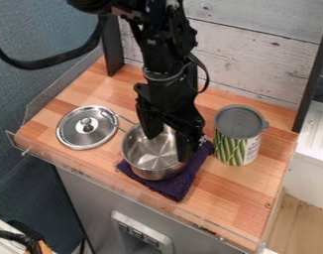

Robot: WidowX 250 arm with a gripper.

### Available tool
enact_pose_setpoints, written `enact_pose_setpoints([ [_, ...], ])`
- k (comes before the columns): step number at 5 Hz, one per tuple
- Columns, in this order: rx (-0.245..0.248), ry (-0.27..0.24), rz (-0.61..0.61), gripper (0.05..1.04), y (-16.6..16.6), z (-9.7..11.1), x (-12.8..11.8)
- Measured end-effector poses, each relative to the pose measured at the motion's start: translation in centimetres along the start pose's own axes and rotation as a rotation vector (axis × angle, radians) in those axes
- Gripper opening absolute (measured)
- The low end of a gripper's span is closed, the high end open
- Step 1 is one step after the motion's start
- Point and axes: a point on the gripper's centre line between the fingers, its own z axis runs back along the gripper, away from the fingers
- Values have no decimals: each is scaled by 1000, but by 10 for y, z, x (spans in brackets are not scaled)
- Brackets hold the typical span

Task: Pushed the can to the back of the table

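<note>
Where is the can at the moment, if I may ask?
In the camera view, the can stands on the right of the table, just right of the pot and purple cloth.

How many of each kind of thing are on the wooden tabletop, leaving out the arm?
Can: 1
Metal pot: 1
Round lid with a knob: 1
Dark purple cloth: 1
Total: 4

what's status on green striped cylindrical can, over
Black gripper open at round steel pot; can upright, short of white plank wall; pot beside can, not behind
</note>
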Motion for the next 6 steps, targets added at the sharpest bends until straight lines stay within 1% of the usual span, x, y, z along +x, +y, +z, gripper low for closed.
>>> enact_pose_setpoints([
  [1, -4, 16, 8, 1000, -1, -4, -2],
  [2, 16, 10, -96, 1000, -37, -4, 8],
  [3, 17, -20, -154, 1000, -67, 2, 19],
  [4, -23, -12, -201, 1000, -91, -6, 29],
  [5, -59, 18, -188, 1000, -95, -29, 46],
  [6, -81, 49, -152, 1000, -80, -53, 66],
])
